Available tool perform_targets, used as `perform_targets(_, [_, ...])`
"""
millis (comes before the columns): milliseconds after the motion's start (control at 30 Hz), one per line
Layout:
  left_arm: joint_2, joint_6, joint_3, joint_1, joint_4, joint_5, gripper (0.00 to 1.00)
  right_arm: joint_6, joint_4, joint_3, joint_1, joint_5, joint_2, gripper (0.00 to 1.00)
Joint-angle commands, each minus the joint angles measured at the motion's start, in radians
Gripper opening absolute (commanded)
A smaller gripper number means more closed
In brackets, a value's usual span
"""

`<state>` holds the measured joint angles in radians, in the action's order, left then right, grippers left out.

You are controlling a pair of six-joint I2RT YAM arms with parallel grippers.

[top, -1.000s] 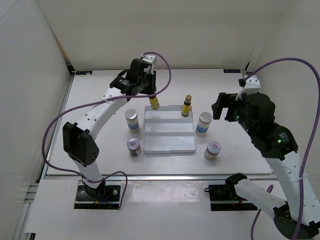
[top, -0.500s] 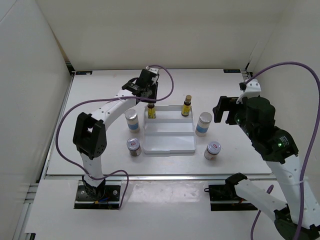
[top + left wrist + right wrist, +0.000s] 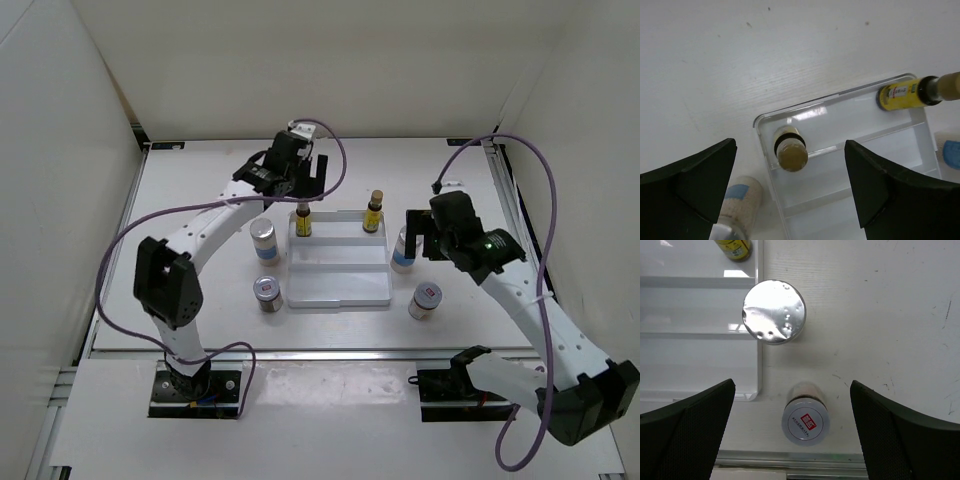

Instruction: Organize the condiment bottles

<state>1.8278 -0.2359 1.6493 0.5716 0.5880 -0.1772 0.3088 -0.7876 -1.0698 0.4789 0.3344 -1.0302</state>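
Nearest, on the worktop: left red-white bottle [image 3: 268, 291] and right red-white bottle [image 3: 426, 299], by the tray's [image 3: 340, 285] near corners. Further back, beside the tray: left blue-label bottle [image 3: 263, 241], right blue-label bottle [image 3: 404, 250]. Over the two right-hand bottles: right pincer [image 3: 792, 385], spread wide, gripping nothing. On the tray's far step: left amber bottle [image 3: 302, 221], right amber bottle [image 3: 374, 212], upright. Above the left one: left pincer [image 3: 790, 146], released, touching nothing.
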Motion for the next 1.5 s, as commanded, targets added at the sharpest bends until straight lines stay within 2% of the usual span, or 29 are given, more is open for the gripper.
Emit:
perform_targets(0, [-0.226, 0.049, 0.012, 0.005, -0.016, -0.050, 1.00, 0.021, 0.091, -0.002, -0.009, -0.011, -0.033, 0.99])
perform_targets(167, [-0.460, 0.136, -0.130, -0.004, -0.016, -0.237, 1.00, 0.012, 0.139, -0.016, -0.020, -0.031, -0.157, 0.99])
perform_targets(200, [-0.490, 0.145, -0.197, -0.022, -0.016, -0.287, 1.00, 0.012, 0.151, -0.028, -0.020, -0.031, -0.175, 0.99])
perform_targets(300, [-0.608, 0.145, -0.327, -0.116, -0.075, -0.288, 1.00, 0.003, 0.174, -0.050, -0.046, -0.055, -0.250, 0.99])
perform_targets(433, [-0.728, 0.135, -0.587, -0.183, -0.200, -0.239, 1.00, 0.003, 0.194, -0.062, -0.068, -0.064, -0.343, 0.99])
perform_targets(467, [-0.758, 0.135, -0.618, -0.196, -0.221, -0.239, 1.00, -0.008, 0.208, -0.071, -0.077, -0.064, -0.352, 0.95])
perform_targets(500, [-0.759, 0.126, -0.641, -0.196, -0.235, -0.226, 1.00, -0.022, 0.221, -0.071, -0.077, -0.075, -0.364, 0.82])
perform_targets(600, [-0.751, 0.125, -0.666, -0.196, -0.254, -0.238, 1.00, -0.031, 0.222, -0.097, -0.077, -0.084, -0.373, 0.62])
perform_targets(633, [-0.739, 0.125, -0.666, -0.196, -0.254, -0.239, 1.00, -0.031, 0.222, -0.107, -0.077, -0.084, -0.373, 0.47])
perform_targets(700, [-0.707, 0.112, -0.646, -0.196, -0.231, -0.249, 1.00, -0.031, 0.211, -0.121, -0.077, -0.095, -0.348, 0.30])
perform_targets(733, [-0.707, 0.098, -0.634, -0.196, -0.231, -0.249, 1.00, -0.031, 0.211, -0.133, -0.077, -0.095, -0.331, 0.16])
perform_targets(833, [-0.697, 0.089, -0.634, -0.196, -0.231, -0.228, 1.00, -0.031, 0.211, -0.145, -0.057, -0.095, -0.243, 0.01])
perform_targets(1000, [-0.707, 0.089, -0.634, -0.196, -0.231, -0.205, 1.00, -0.062, 0.160, -0.209, -0.027, -0.095, -0.151, 0.00])
perform_targets(1100, [-0.707, 0.079, -0.634, -0.196, -0.231, -0.194, 1.00, -0.062, 0.160, -0.219, -0.017, -0.155, -0.139, 0.00])
perform_targets(1167, [-0.707, 0.079, -0.634, -0.196, -0.231, -0.194, 1.00, -0.062, 0.183, -0.219, -0.008, -0.201, -0.165, 0.00])
perform_targets(1467, [-0.697, 0.079, -0.634, -0.196, -0.231, -0.194, 1.00, -0.042, 0.228, -0.156, 0.069, -0.167, -0.257, 0.00])
